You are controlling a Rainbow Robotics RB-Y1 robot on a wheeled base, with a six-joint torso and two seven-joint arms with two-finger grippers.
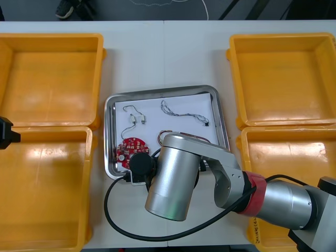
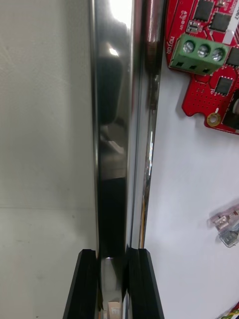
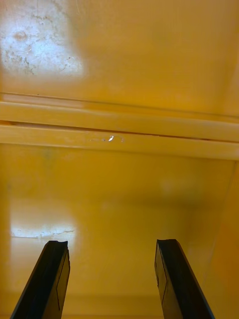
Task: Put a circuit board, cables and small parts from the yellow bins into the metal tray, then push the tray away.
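Over the left pair of four yellow plastic bins (image 1: pixel 50 79), the left gripper (image 3: pixel 110 244) is held with fingers wide apart. Between the pairs lies a shiny rectangular metal tray (image 1: pixel 111 136), in which one round red circuit board (image 1: pixel 131 149) and two thin cables (image 1: pixel 134 118) are seen; a third is half hidden by the right arm (image 1: pixel 173 178). In the right wrist view, the right gripper (image 2: pixel 113 251) is shown clamped on the tray's rim, near the board.

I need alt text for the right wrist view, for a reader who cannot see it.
The right gripper is shut on the shiny rim of the metal tray, one black finger on each side. A red circuit board lies on the tray's white floor beyond the fingers.
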